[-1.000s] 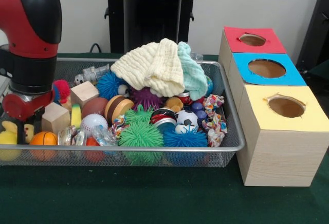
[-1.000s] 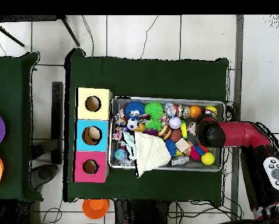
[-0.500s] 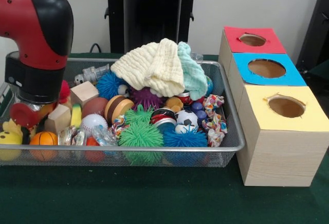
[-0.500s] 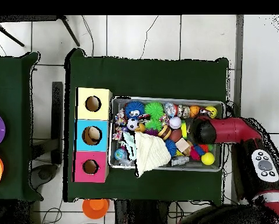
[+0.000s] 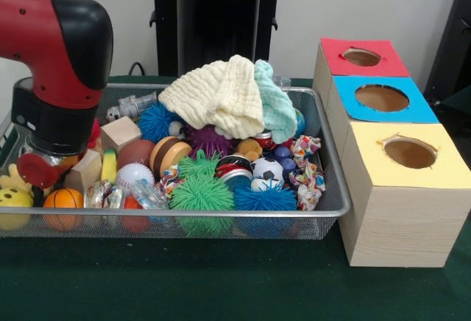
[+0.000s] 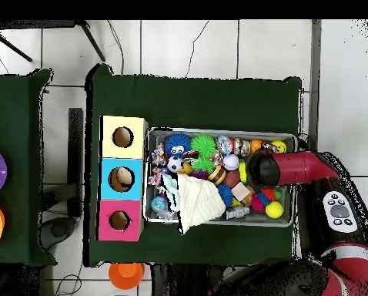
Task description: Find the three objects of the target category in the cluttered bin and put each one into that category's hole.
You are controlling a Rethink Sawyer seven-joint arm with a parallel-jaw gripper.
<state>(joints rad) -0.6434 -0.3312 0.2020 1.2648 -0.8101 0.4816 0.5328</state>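
Red and black arm is hanging over the wire bin (image 5: pixel 324 210); its gripper (image 5: pixel 40 160) grip cannot be told. Just beside it, wooden cubes (image 5: pixel 120 132) are sitting, probably light, rigid, best pinched across flat faces.

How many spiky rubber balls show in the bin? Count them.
5: two green and one blue at the front, a blue and a purple behind. Cloths may hide more.
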